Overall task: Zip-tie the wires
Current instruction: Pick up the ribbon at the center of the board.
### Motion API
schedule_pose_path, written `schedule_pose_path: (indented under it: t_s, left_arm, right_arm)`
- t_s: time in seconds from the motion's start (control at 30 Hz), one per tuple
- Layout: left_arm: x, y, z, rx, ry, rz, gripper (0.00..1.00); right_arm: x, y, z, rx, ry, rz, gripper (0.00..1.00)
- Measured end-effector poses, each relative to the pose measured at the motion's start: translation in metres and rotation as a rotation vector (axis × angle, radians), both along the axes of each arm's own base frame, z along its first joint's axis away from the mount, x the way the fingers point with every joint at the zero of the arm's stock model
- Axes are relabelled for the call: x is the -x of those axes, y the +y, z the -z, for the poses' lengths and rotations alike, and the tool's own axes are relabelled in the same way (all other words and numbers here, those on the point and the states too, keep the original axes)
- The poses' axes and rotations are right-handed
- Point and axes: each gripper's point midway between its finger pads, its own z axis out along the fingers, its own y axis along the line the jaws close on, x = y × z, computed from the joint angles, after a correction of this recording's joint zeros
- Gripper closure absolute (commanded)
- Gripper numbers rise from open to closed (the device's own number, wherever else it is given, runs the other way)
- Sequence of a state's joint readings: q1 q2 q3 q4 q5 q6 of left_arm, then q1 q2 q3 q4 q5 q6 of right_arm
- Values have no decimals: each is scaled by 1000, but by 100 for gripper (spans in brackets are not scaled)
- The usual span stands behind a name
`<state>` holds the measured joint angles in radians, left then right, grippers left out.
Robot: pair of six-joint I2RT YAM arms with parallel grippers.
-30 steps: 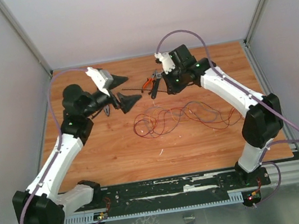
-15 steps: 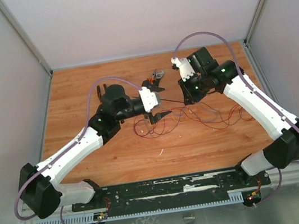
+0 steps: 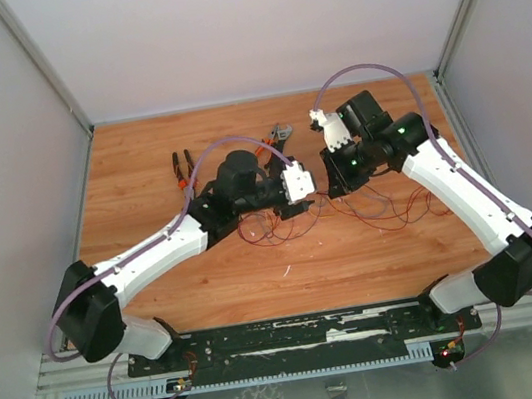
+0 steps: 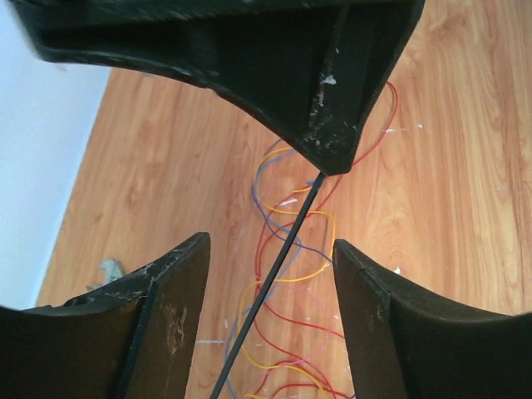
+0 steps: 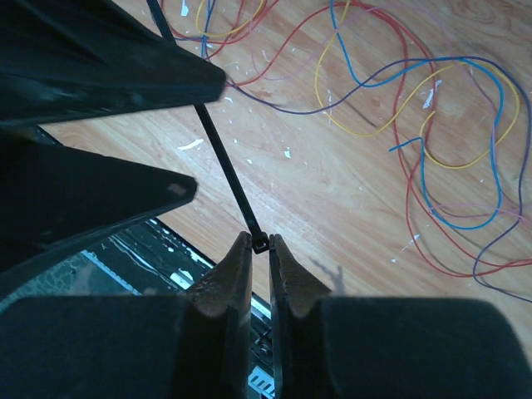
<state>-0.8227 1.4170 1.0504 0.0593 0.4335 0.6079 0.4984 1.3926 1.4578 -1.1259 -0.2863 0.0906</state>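
While the right tool (image 5: 259, 241) pinches the square head of the zip tie (image 5: 223, 162) between nearly closed fingers, I note that the black strip runs straight away from that pinch toward the left tool (image 4: 270, 241). Its long axis is the line joining the two tools.

From the left wrist view, the strip passes lengthwise through the gap of the left tool. The jaws stand apart on either side, and neither finger touches the strip. It lies roughly midway between them, perhaps slightly nearer the right-hand finger. I cannot see where its free tail ends.

The wires (image 5: 432, 125) lie loose on the bench (image 3: 405, 248) beneath both tools, in red, orange, yellow and blue loops. The strip hangs above them, and I see no loop caught by it.

Judgement: the left tool is the nearer to the free length, so a take there turns on the strip keeping centred in that gap. Any sideways drift risks a finger pushing it aside.
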Motion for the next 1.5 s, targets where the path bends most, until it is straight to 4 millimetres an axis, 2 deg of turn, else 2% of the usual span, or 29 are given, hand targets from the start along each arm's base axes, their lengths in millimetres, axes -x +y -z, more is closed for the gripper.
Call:
schedule_pose_path:
  t_s: [0.27, 0.73, 1.03, 1.13, 1.23, 1.3, 1.5]
  left_arm:
    - [4, -16, 25, -59, 27, 26, 52]
    - [10, -28, 22, -65, 11, 38, 61]
    - [4, -29, 44, -126, 28, 21, 74]
    - [3, -28, 46, -136, 27, 14, 74]
    - [1, -29, 43, -133, 19, 7, 62]
    - [1, -30, 41, -131, 12, 6, 57]
    - [3, -33, 38, -129, 5, 9, 55]
  right_arm:
    - [4, 3, -2, -25, 15, 6, 95]
    - [4, 2, 4, -19, 29, 24, 95]
    - [3, 3, 3, -25, 22, 25, 94]
    - [2, 3, 3, -25, 21, 26, 94]
    - [2, 3, 3, -24, 21, 27, 94]
    - [2, 3, 3, -24, 21, 27, 94]
    - [2, 3, 4, -22, 21, 29, 94]
